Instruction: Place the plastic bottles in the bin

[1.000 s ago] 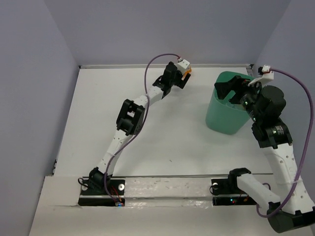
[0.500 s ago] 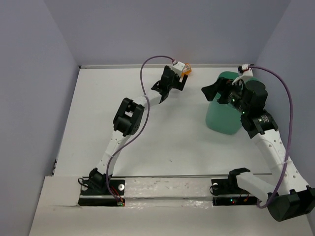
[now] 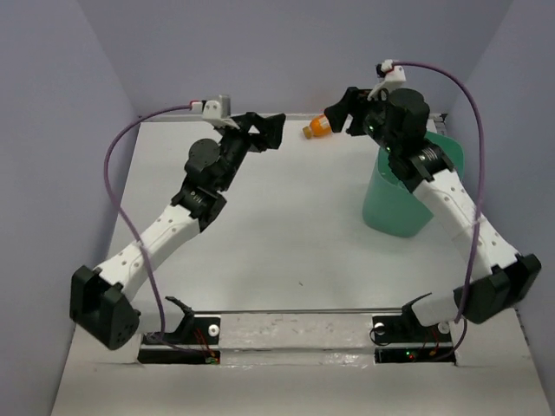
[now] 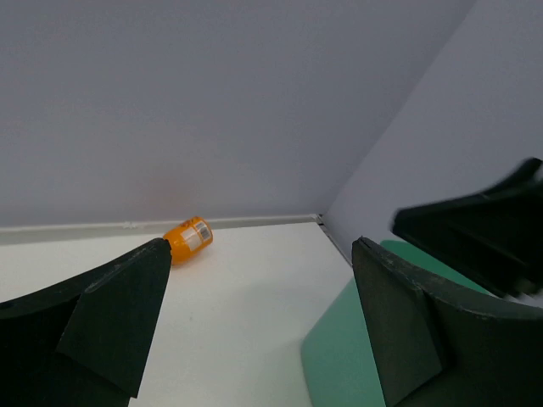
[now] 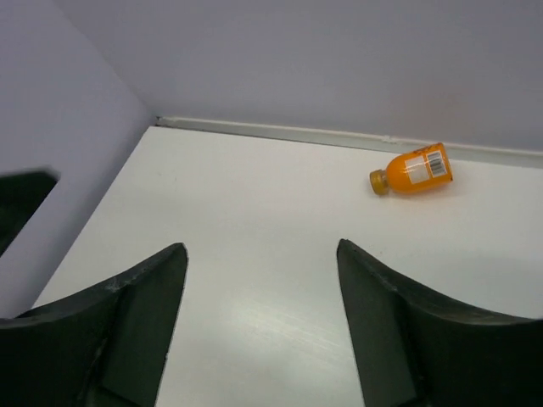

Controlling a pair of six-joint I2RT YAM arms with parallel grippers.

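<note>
One orange plastic bottle (image 3: 317, 128) with a white label lies on its side on the table by the back wall; it also shows in the left wrist view as the bottle (image 4: 188, 238) and in the right wrist view as the bottle (image 5: 413, 170). The mint-green bin (image 3: 408, 195) stands at the right. My left gripper (image 3: 274, 130) hovers left of the bottle, open and empty (image 4: 260, 246). My right gripper (image 3: 340, 117) hovers just right of the bottle, above the table, with its jaws apart and nothing between them (image 5: 261, 248).
Purple-grey walls close the table at the back and both sides. The bin's side (image 4: 356, 356) fills the lower right of the left wrist view. The right arm reaches over the bin's rim (image 3: 434, 143). A metal rail (image 3: 295, 321) runs along the near edge.
My left gripper has drawn back leftward from the bottle, leaving it lying by the wall. My right arm has swung from above the bin toward the bottle, its jaws narrowing.
</note>
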